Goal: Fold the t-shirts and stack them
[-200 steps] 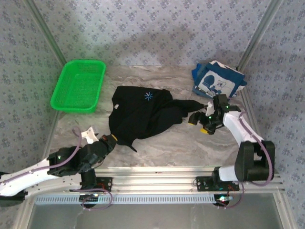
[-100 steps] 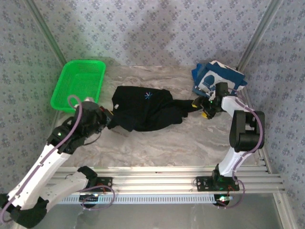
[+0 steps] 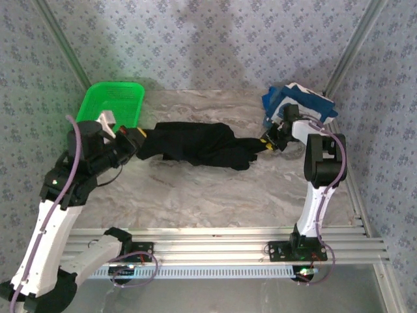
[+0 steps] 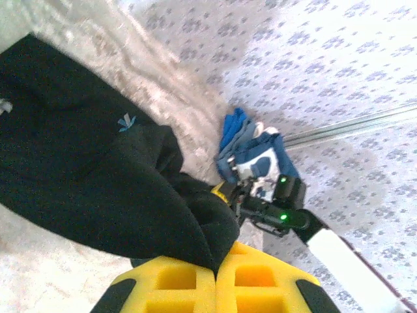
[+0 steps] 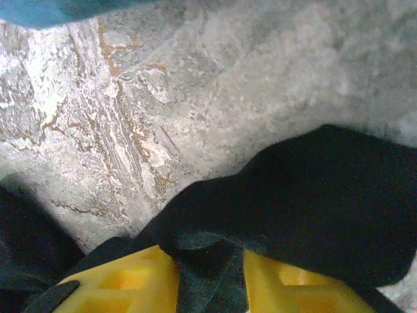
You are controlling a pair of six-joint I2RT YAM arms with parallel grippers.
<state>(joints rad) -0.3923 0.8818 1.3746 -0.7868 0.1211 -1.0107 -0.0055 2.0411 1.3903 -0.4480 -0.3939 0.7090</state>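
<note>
The black t-shirt (image 3: 192,142) hangs stretched in a long band across the back of the marble table, held at both ends. My left gripper (image 3: 135,136) is shut on its left end, beside the green basket; in the left wrist view black cloth (image 4: 124,195) is pinched between the yellow fingers (image 4: 172,287). My right gripper (image 3: 265,141) is closing on the right end, with a fold of black fabric (image 5: 208,261) between its yellow pads (image 5: 130,283). The navy t-shirt (image 3: 301,103) with white print lies folded at the back right corner.
A green plastic basket (image 3: 111,107) stands at the back left, close to my left gripper. Patterned walls and metal frame posts close in the table on three sides. Bare marble (image 3: 215,195) spreads in front of the stretched shirt.
My left gripper has swung from the near left edge up and back toward the basket, dragging the shirt's left end. The right gripper moved back toward the navy shirt. The black shirt is now pulled out long.
</note>
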